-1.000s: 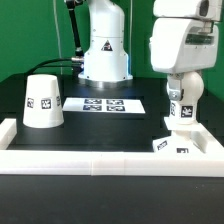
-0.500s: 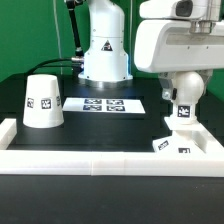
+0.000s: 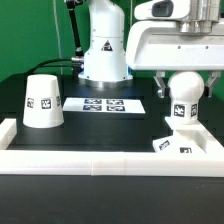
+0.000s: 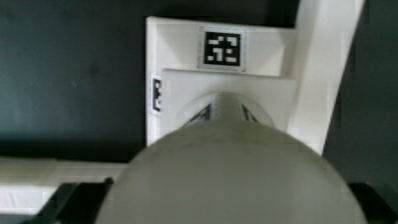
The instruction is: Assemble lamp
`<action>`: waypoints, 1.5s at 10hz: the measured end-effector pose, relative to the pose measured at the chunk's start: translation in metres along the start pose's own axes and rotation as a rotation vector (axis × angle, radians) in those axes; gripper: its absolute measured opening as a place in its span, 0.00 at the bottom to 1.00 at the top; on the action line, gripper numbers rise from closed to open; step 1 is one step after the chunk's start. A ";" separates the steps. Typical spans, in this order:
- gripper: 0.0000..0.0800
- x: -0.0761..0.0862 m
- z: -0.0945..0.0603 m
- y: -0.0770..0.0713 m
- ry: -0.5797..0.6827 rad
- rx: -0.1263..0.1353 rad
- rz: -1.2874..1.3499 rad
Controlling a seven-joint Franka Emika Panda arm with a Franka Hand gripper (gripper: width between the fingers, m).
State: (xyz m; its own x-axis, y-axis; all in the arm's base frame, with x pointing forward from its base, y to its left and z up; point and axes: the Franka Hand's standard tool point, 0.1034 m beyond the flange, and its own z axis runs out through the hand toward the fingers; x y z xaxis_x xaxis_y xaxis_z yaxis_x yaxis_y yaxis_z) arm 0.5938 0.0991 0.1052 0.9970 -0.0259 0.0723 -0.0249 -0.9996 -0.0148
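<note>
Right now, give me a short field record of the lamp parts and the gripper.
shade: standing wide end down, exterior view's left, apart from the other parts
bulb post: upright, exterior view's right, at the base
base: flat on the table, beside the white rail
post seated in base: cannot tell
gripper: closed on the post's round head, one finger on each side
marker board: flat, mid-table
</note>
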 end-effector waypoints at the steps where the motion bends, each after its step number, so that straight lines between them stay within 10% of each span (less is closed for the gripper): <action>1: 0.72 0.000 0.000 0.000 -0.004 0.006 0.106; 15: 0.72 0.000 0.001 0.002 -0.092 0.101 1.225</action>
State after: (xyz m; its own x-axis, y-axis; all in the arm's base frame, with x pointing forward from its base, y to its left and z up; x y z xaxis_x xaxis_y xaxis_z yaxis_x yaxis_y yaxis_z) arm 0.5937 0.0975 0.1040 0.3207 -0.9403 -0.1141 -0.9453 -0.3101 -0.1012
